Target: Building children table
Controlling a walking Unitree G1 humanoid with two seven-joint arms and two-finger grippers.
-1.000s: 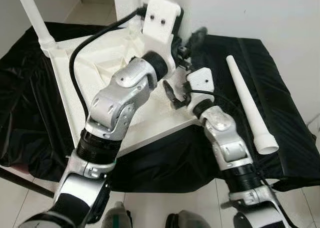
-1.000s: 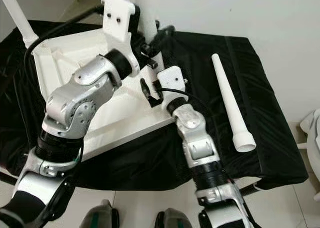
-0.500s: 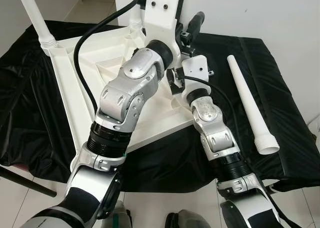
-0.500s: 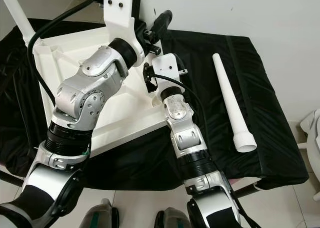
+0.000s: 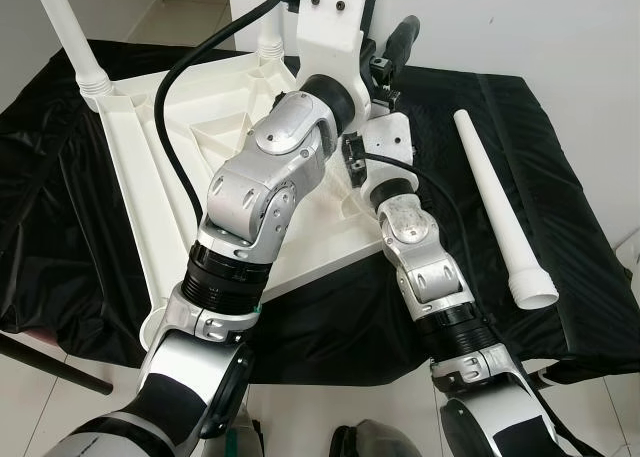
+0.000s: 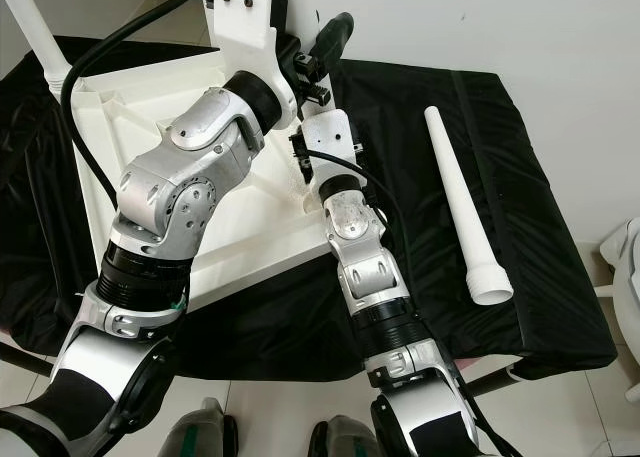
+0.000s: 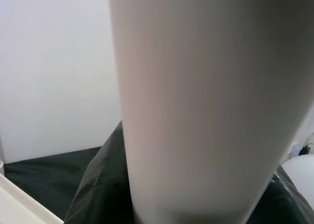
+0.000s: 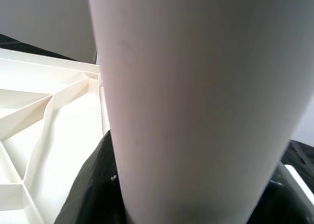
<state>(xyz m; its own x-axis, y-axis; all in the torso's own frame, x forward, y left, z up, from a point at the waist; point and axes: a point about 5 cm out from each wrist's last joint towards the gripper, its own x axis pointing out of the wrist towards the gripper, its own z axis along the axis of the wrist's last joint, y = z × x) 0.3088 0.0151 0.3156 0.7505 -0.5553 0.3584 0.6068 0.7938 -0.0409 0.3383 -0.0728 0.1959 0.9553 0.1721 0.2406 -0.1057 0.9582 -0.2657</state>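
The white children's table top point(image 5: 140, 177) lies upside down on a black cloth. One white leg point(image 5: 66, 27) stands in its far left corner, and another collar point(image 5: 268, 49) shows at the far corner. A loose white leg point(image 5: 497, 207) lies on the cloth to the right. Both arms reach to the table's right corner. My left gripper point(image 5: 395, 47) is raised there, and a white leg point(image 7: 206, 106) sits right against its wrist camera, so it looks shut on that leg. My right gripper point(image 5: 350, 157) is lower, at the corner, with the same leg point(image 8: 196, 106) close in front.
The black cloth point(image 5: 570, 167) covers a low platform that ends at the right and near edges. A white wall point(image 5: 520, 27) rises just behind. A black cable point(image 5: 165, 97) from my left arm loops over the table top. A dark rod point(image 5: 50, 362) crosses the floor at lower left.
My left arm has lifted and pushed farther toward the wall. My right gripper has moved only slightly at the corner beneath the left gripper.
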